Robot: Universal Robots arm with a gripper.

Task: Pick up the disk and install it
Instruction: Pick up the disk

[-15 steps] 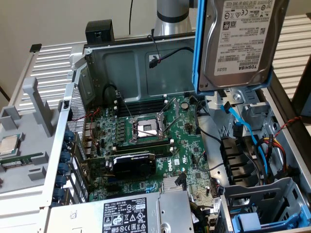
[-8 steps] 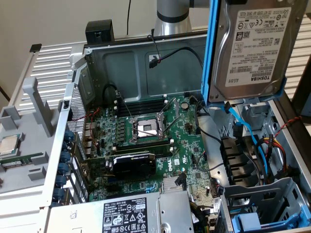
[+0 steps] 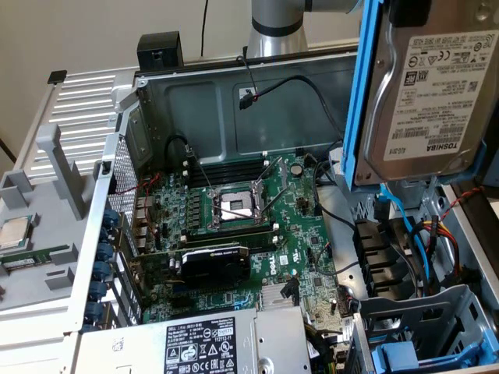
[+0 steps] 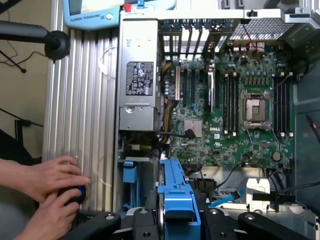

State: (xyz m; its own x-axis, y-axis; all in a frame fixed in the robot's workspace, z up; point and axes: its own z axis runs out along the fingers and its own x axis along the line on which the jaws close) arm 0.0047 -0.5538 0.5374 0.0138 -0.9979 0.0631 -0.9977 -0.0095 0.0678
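Nearest in the exterior view sits the power supply (image 3: 210, 343), label up, at the front of the open computer case. Beside it, on the exterior view's right, a grey drive cage (image 3: 437, 312) holds a second blue carrier (image 3: 401, 358). Above that cage the disk (image 3: 425, 93) hangs upright, not seated in a bay. Its silver body and white label face the camera, and its blue frame runs down the side toward the exterior view's left. The hand (image 3: 409, 9) is clamped on the disk's upper end. In the wrist view the black fingers (image 4: 145, 227) stand either side of the blue frame, looking down over the board. Mid-case lies the green motherboard (image 3: 304, 234), carrying a black graphics card (image 3: 214, 261) and, behind it, an open CPU socket (image 3: 234, 204). Outside the case, on the exterior view's left, a small square CPU chip (image 3: 15, 231) lies flat. Farthest back are the case's far wall (image 3: 203, 109), a loose black cable (image 3: 296, 86) and the arm (image 3: 277, 23).
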